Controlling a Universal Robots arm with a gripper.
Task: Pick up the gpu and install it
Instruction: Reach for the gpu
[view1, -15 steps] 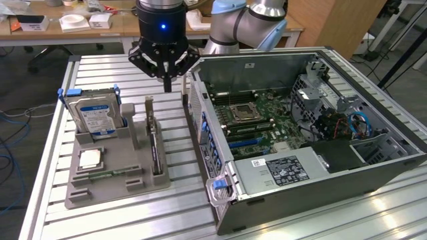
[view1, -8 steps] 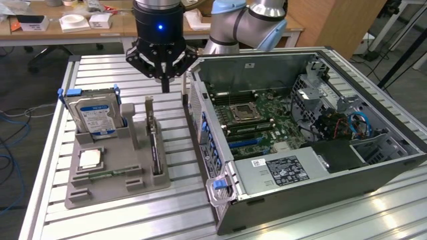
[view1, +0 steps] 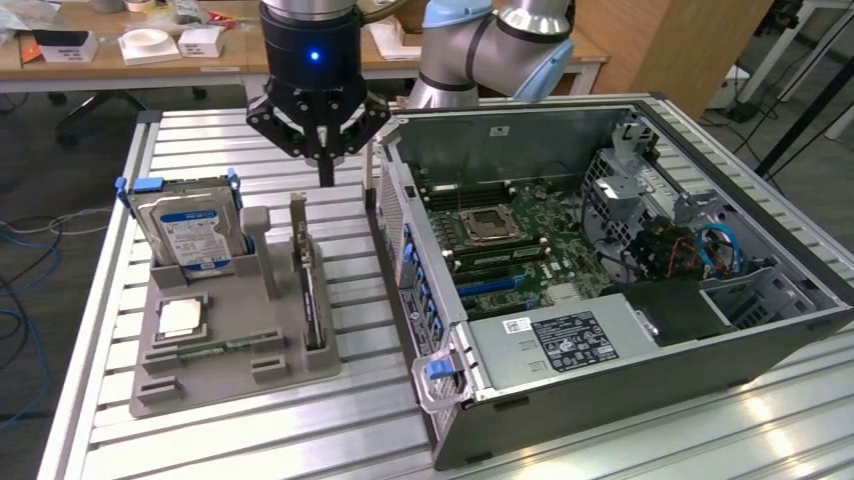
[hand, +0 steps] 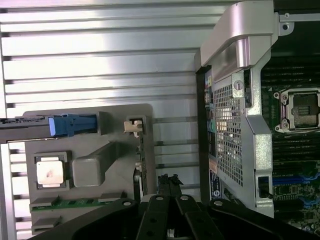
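Gripper (view1: 324, 178) hovers over the table slats (view1: 200, 145), jaws pinched together with nothing in them. The gpu (view1: 308, 285) stands on edge in the grey tray (view1: 260, 325), at 6 o'clock from the gripper in the exterior view, untouched. Hard drive (view1: 191, 228) sits upright at the tray's 11 o'clock corner. Open PC case (view1: 627, 410) at the tray's 3 o'clock. Wrist view shows the gpu edge-on, near the gripper.
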